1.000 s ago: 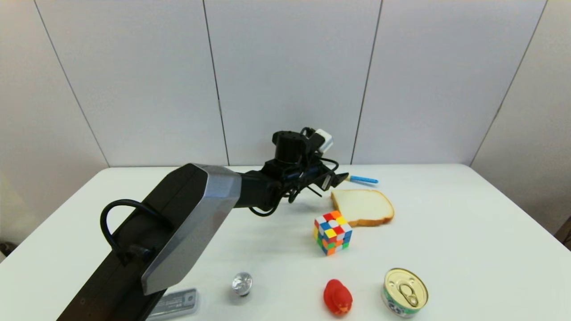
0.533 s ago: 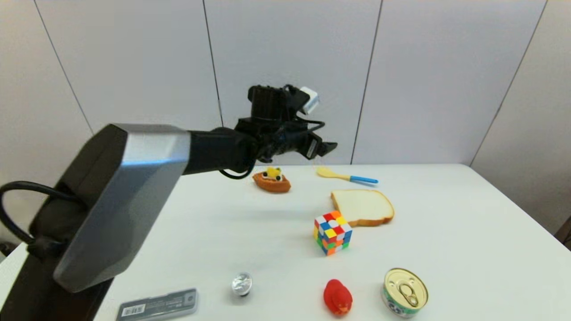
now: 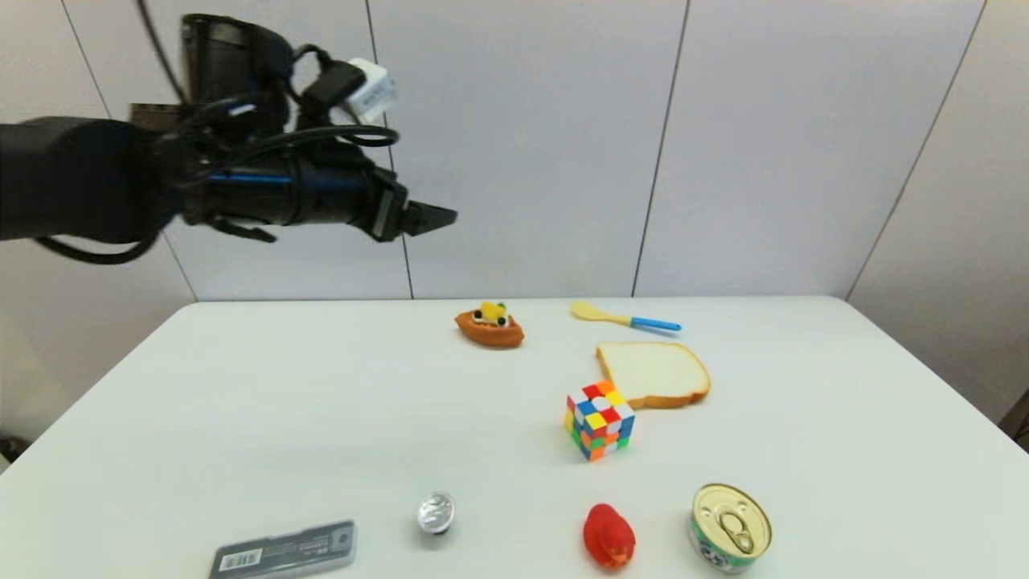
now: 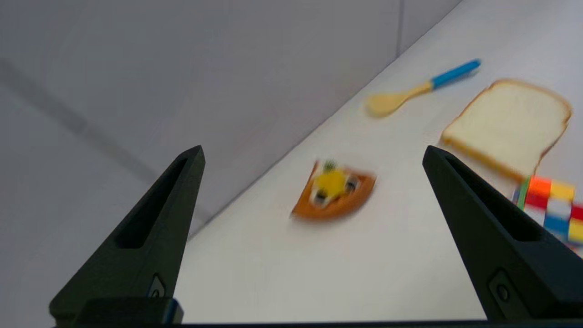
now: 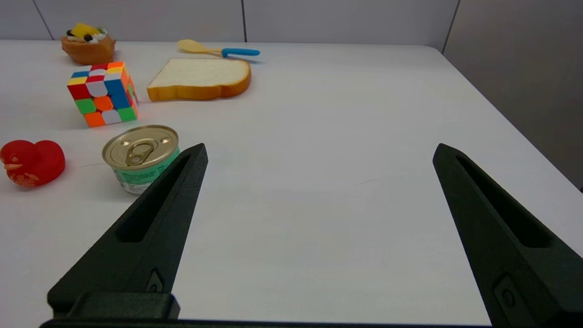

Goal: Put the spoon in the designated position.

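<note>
White table [image 3: 241, 386] meets grey panelled wall [image 3: 522, 145]; spoon [image 3: 623, 318] near its far edge.

Looks like a robot test lab, not a home or kitchen. Plain white desk [image 3: 241, 386] set against bare pale-grey wall panels [image 3: 522, 145] with thin vertical seams. On it, a scatter of unrelated props: multicoloured puzzle cube [image 3: 599, 419], red rubber duck [image 3: 608, 536], sealed tin can with a pull-tab lid [image 3: 730, 527], fake slice of white bread [image 3: 654, 373], toy fruit tart [image 3: 489, 326].
</note>
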Tool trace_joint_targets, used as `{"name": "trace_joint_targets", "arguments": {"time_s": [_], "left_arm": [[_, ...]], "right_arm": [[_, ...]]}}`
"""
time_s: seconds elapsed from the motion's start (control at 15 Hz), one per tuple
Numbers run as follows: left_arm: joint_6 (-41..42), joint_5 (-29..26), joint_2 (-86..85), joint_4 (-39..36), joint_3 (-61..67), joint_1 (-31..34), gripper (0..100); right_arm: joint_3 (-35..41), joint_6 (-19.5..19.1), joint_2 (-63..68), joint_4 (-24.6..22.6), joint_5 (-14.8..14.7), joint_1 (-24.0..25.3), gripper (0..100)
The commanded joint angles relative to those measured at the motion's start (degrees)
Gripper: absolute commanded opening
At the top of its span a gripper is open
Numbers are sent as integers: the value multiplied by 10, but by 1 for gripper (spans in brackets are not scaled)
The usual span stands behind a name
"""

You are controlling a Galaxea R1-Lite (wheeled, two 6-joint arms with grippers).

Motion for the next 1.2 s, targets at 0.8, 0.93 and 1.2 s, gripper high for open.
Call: {"name": "trace_joint_targets", "arguments": {"time_s": [0.8,0.93,1.2], "left_arm": [[-88,120,-670,-180,746,162,100],[-89,147,-709,-178,769,163,100],[-88,147,-790,-105,785,192,100]], "right_arm": [[0,0,1,0,0,0,100],[0,0,1,0,0,0,100],[0,0,1,0,0,0,100]]}}
